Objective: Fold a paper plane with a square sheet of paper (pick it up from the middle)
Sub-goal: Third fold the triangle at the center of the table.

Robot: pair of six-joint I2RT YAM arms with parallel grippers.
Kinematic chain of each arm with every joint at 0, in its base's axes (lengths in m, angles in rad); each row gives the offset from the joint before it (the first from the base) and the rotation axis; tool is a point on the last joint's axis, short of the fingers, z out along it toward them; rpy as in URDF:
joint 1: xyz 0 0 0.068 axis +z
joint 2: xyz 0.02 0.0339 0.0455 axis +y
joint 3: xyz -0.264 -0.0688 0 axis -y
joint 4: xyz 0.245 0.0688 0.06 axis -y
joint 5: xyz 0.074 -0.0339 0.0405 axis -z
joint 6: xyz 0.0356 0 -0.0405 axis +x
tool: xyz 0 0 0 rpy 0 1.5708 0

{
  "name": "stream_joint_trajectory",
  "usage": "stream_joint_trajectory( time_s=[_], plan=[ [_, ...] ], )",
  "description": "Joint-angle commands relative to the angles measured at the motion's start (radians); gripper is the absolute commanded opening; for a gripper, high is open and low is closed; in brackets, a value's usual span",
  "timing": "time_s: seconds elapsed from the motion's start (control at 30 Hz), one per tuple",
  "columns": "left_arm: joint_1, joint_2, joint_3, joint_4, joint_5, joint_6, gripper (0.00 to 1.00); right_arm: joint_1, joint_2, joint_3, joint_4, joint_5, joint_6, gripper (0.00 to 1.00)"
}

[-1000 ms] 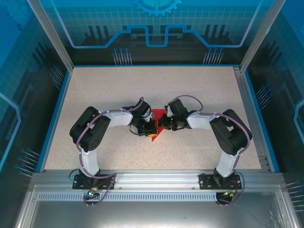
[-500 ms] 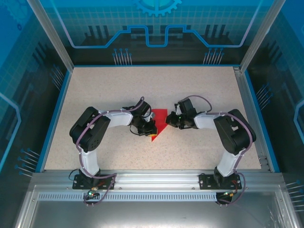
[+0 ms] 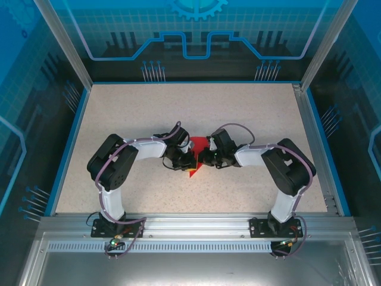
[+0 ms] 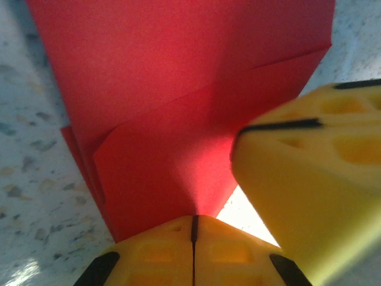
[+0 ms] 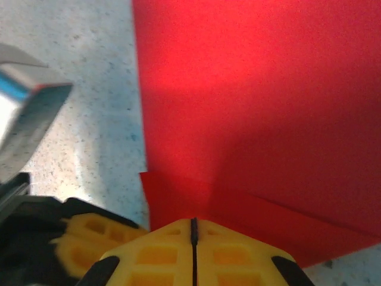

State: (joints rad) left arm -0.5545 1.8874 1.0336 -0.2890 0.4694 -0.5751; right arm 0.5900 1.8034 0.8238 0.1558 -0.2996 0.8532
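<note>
Red sheet of paper [image 3: 197, 144], partly folded, flat on table [image 3: 149, 107] between both arms. Compared with half a second back: right pincer [image 3: 202, 158] in over the sheet again, left arm unmoved. Elbows out, wrists turned inward, tips nearly meeting. Left pincer [image 4: 193, 221] pressed together at folded edge; right likewise.

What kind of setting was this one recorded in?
Likely a purpose-built robot work cell in a lab: a speckled tabletop fenced by aluminium frame posts and blue panels printed with circuit graphics, with a left arm and right arm bolted to a metal rail at its near edge.
</note>
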Motion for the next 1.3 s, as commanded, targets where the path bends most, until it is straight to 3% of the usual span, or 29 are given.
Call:
stream_joint_trajectory(
  time_s=[0.0, 0.3, 0.5, 0.77, 0.97, 1.27],
  plan=[
    [0.0, 0.009, -0.012, -0.124, -0.089, 0.022, 0.08, 0.008, 0.07, 0.018, -0.018, -0.003, 0.009, 0.06],
    [0.0, -0.093, 0.001, -0.152, -0.065, 0.028, 0.18, 0.005, 0.122, 0.014, -0.037, 0.006, 0.018, 0.04],
    [-0.001, -0.136, 0.02, -0.122, 0.029, -0.004, 0.21, 0.006, 0.108, 0.019, -0.06, 0.018, 0.013, 0.04],
    [-0.001, -0.052, 0.013, -0.117, 0.086, -0.002, 0.21, 0.005, 0.108, 0.018, -0.069, 0.024, 0.014, 0.03],
    [-0.002, -0.009, -0.032, -0.163, 0.025, 0.011, 0.18, 0.005, 0.107, 0.019, -0.081, 0.029, 0.013, 0.03],
    [-0.002, -0.095, -0.137, -0.188, 0.003, 0.008, 0.17, 0.003, 0.095, 0.024, -0.107, 0.032, 0.008, 0.03]
  ],
)
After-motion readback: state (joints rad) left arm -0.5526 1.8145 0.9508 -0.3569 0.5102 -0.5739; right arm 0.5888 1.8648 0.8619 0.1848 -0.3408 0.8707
